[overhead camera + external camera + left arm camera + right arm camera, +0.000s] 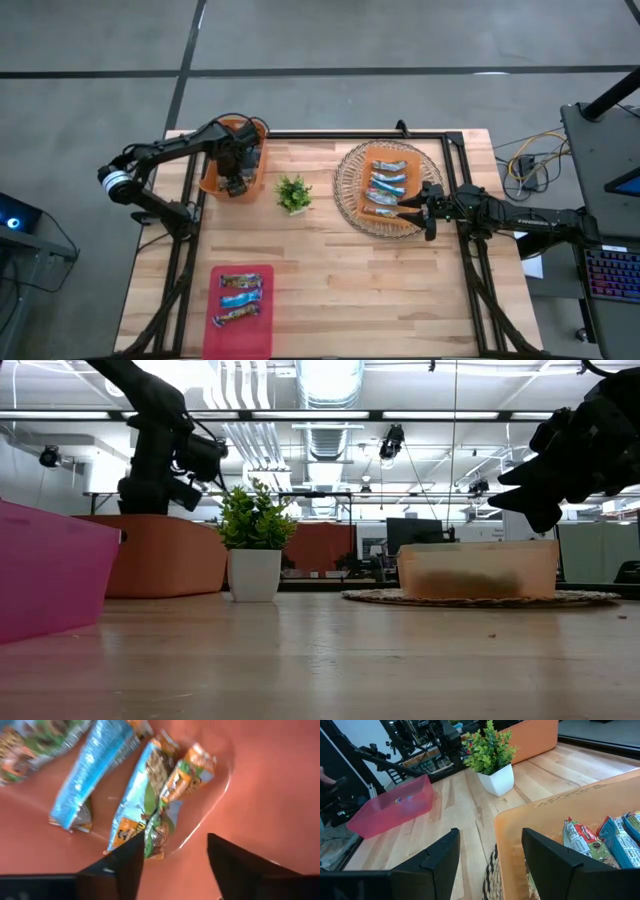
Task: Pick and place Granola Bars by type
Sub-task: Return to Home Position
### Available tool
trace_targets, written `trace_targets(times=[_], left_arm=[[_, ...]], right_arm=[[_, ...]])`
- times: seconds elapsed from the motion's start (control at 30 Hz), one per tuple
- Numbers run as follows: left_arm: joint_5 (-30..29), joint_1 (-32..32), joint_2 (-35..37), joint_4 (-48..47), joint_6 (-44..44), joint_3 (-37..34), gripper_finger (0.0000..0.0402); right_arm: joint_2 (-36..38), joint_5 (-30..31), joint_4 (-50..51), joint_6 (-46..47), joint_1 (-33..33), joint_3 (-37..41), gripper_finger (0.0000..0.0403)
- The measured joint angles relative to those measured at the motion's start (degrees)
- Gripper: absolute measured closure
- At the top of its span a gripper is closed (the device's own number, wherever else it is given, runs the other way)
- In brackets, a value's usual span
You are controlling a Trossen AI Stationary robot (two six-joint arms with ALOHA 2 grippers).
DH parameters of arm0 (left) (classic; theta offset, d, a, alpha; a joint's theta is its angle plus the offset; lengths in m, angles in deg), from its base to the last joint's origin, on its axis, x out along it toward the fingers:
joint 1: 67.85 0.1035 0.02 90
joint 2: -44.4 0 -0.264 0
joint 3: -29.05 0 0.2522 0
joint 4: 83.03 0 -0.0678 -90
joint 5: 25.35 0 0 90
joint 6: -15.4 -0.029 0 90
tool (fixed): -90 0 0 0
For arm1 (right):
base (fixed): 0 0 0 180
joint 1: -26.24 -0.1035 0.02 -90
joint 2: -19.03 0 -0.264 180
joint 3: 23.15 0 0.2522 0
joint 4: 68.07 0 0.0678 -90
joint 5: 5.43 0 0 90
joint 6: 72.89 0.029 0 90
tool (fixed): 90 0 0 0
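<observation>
My left gripper (pixel 175 865) points down into the orange bin (pixel 215 180) at the table's far left, open. Several granola bars lie on the bin's floor: a bright blue one (pixel 95 770), and a blue one with an orange-green one (pixel 190 772) across it. One bar's end (pixel 150 832) lies right by one fingertip; whether they touch I cannot tell. My right gripper (pixel 490 855) stands open above the near-right corner of an orange tray (pixel 530 815) holding several more bars (pixel 388 185). A pink tray (pixel 240 340) at the near left holds three bars (pixel 240 297).
A small green plant in a white pot (pixel 293 193) stands between the bin and the orange tray, which sits on a round woven mat (pixel 350 205). Bare wood lies across the table's middle and near right. A black frame runs along the table's far edge.
</observation>
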Motion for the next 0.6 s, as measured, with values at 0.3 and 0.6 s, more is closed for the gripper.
trace_targets(times=[0.3,0.6], left_arm=[[2.5,-2.8,2.0,-1.7,4.3,7.1,0.0105],[3.3,-8.7,2.5,-2.1,9.1,18.4,0.0095]], right_arm=[[0.0,0.0,0.0,0.0,0.0,0.0,0.0199],[0.0,0.0,0.0,0.0,0.0,0.0,0.0199]])
